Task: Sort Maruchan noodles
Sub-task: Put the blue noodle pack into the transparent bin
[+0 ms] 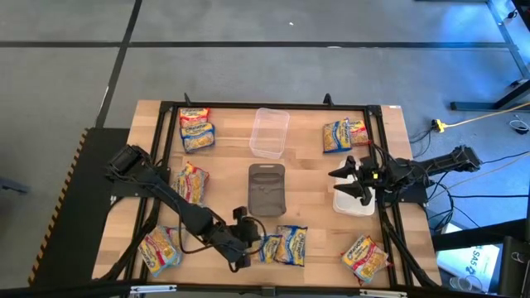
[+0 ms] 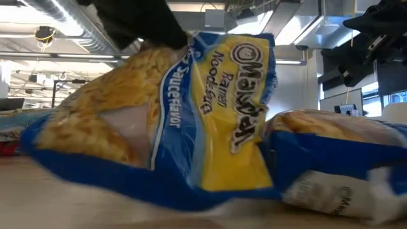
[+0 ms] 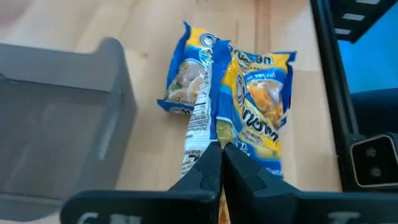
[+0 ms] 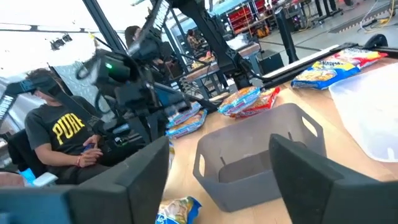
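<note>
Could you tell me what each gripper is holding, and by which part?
Left gripper pinches a blue noodle packet at its end seam; right gripper holds nothing.

noodle packets | yellow, blue or red trim | flat, scattered round the table's edges | two overlapping at front centre

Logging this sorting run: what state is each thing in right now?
Left pincer: shut on the blue noodle packet.
Right pincer: open, holding nothing, above a white tub.
Grey bin: upright, nothing visible inside.
Clear tub: upright, empty.
</note>
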